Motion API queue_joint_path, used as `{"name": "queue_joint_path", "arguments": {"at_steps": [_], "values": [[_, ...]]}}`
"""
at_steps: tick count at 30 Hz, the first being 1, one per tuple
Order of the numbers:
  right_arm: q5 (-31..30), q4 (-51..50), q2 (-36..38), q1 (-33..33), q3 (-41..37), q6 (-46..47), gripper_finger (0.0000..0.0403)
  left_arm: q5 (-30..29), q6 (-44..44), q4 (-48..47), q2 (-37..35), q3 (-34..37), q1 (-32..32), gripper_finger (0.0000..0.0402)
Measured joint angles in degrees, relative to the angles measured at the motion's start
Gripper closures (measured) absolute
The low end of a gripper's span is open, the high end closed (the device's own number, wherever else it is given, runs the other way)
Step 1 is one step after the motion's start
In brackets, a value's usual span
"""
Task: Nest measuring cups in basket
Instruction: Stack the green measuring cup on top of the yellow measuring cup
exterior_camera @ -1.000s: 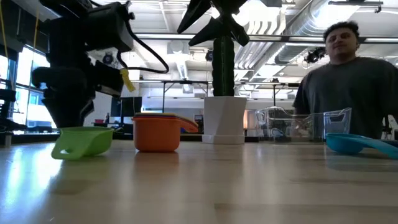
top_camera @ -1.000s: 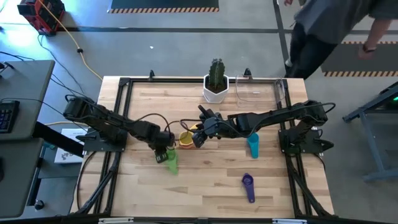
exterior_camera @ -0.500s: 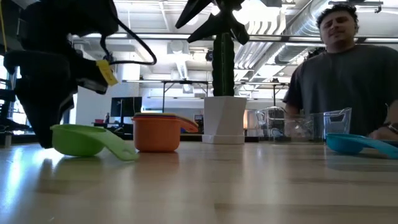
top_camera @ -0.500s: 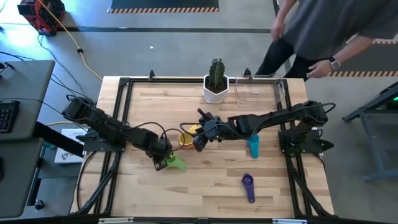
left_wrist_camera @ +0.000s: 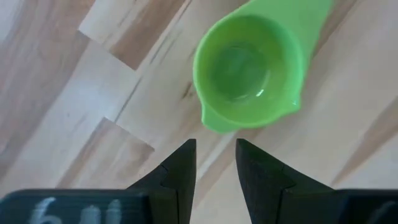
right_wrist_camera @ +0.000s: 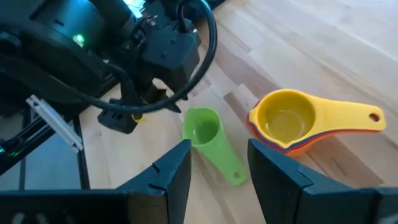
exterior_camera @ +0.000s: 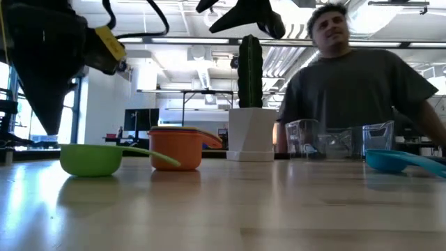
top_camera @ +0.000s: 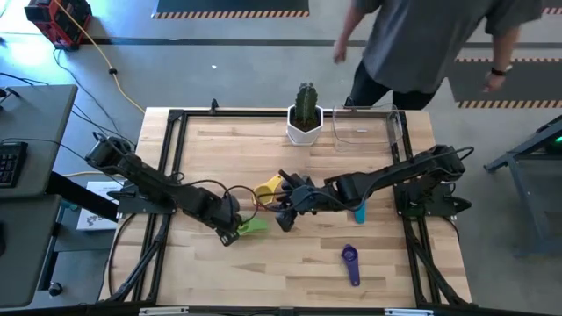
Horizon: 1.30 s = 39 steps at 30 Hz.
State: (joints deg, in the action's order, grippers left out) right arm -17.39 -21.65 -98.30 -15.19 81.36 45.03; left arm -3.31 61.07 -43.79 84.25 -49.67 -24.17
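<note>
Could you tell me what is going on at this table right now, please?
Two dark robot arms are sorting small plastic measuring cups. The left claw hangs open and empty just above the green cup, which sits alone on the wooden table. The right claw, also open and empty, hovers near the yellow cup nested in an orange one. The teal cup and purple cup lie apart. The clear basket by the potted cactus holds no cups.
</note>
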Motion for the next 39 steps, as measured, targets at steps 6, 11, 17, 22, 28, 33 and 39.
{"name": "queue_joint_path", "arguments": {"at_steps": [6,11,17,22,28,33,39], "values": [[-0.5,0.0,0.0,-1.9,0.0,-0.2,0.0253,-0.4,5.7,-0.1,0.0,-0.7,-3.0,0.0298],[-1.0,0.0,0.0,-3.0,0.0,-0.4,0.0253,-0.4,8.5,-0.1,0.0,-0.7,-5.3,0.0298],[-1.0,0.0,0.0,-4.0,0.0,0.0,0.0253,-0.2,10.6,-0.1,0.0,-0.7,-7.4,0.0298],[-1.0,0.0,0.0,-5.1,0.0,-0.1,0.0253,-0.2,12.7,-0.1,-0.2,-0.7,-9.4,0.0298],[-0.8,0.0,0.0,-5.8,0.0,1.0,0.0253,-0.1,14.5,-0.1,-0.2,-0.7,-11.3,0.0298],[2.6,0.0,0.0,-5.9,0.0,2.7,0.0253,-0.1,15.4,-0.1,-0.2,-0.7,-12.2,0.0298],[2.4,1.0,0.0,-5.9,0.0,1.4,0.0253,0.3,15.4,-0.1,-1.5,-0.7,-12.8,0.0298]]}}
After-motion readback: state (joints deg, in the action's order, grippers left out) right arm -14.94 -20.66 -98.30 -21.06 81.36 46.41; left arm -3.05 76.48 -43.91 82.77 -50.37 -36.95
